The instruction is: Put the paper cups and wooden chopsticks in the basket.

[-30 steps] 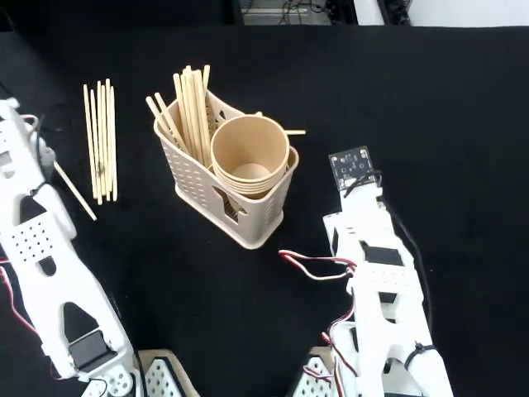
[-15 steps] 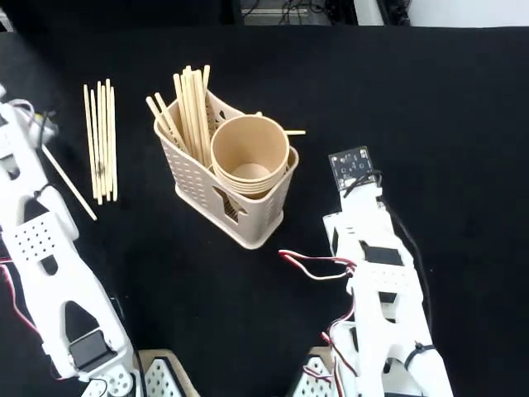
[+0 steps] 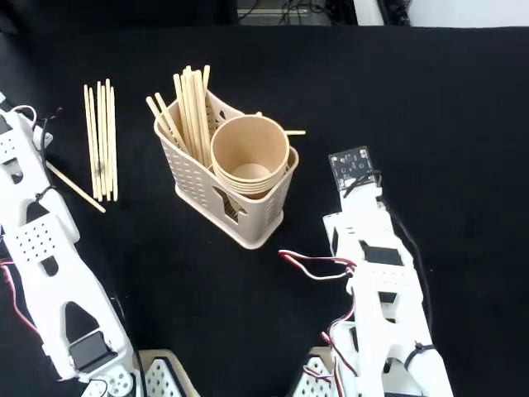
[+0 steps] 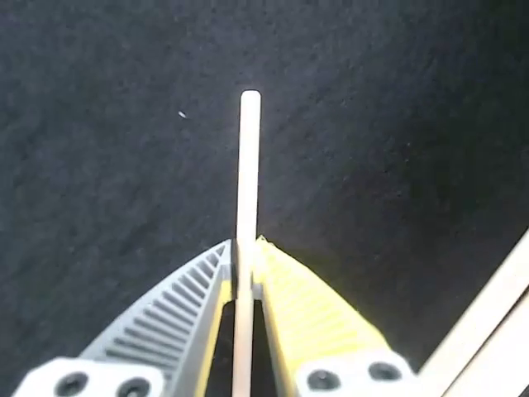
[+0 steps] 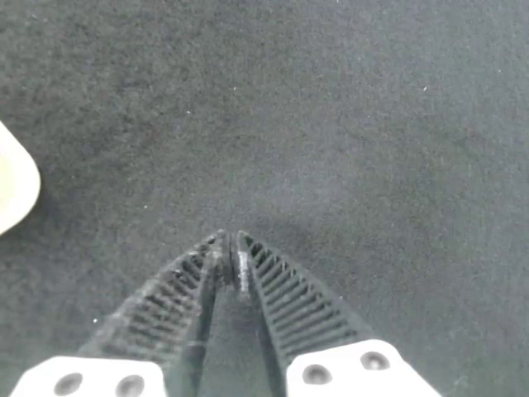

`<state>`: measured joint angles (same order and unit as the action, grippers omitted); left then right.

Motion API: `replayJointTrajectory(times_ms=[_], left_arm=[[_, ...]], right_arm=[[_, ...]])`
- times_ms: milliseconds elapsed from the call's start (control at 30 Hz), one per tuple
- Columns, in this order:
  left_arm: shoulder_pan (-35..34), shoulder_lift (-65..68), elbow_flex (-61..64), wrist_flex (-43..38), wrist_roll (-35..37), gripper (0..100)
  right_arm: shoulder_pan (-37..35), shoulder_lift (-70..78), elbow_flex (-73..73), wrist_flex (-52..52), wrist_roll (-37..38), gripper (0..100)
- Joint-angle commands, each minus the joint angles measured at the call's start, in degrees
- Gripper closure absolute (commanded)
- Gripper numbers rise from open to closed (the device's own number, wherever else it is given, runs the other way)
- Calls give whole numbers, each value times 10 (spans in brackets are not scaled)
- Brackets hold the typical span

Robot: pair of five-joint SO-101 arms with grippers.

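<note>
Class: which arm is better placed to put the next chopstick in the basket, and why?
Left: the left gripper holds a chopstick beside the loose pile; the right gripper is shut, empty.

A beige perforated plastic basket (image 3: 248,223) stands left of the black table's (image 3: 430,99) middle, with brown paper cups (image 3: 250,149) and pale wooden chopsticks (image 3: 192,103) inside; loose chopsticks (image 3: 102,141) lie nearer the left edge.

**Basket mostly filled**

Cream basket (image 3: 240,211) stands on the bench (image 3: 430,107): nested brown paper cups (image 3: 250,153) upright in its right half, standing chopsticks (image 3: 188,103) in its left. Loose chopsticks (image 3: 101,141) lie parallel farther left; a single chopstick (image 4: 245,182) is pinched between the left gripper's (image 4: 245,248) fingers (image 4: 289,306).
</note>
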<state>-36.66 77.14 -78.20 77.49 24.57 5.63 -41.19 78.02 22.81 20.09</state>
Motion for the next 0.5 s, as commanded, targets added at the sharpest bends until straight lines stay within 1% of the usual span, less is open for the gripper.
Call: replayJointTrajectory(times_ms=[0, 100, 167, 233, 300, 467], left_arm=[[-11, -1, -37, 57, -5, 971], [-12, -1, -124, 137, -7, 971], [-7, -2, -182, 195, -27, 971], [0, -16, -170, 222, -40, 971], [1, -39, -163, 236, -67, 971], [-1, -62, -51, 236, -115, 971]], right_arm=[[-9, -14, -5, -10, 4, 984], [-9, -14, -5, -10, 4, 984], [-9, -14, -5, -10, 4, 984], [-9, -14, -5, -10, 4, 984], [-9, -14, -5, -10, 4, 984], [-9, -14, -5, -10, 4, 984]])
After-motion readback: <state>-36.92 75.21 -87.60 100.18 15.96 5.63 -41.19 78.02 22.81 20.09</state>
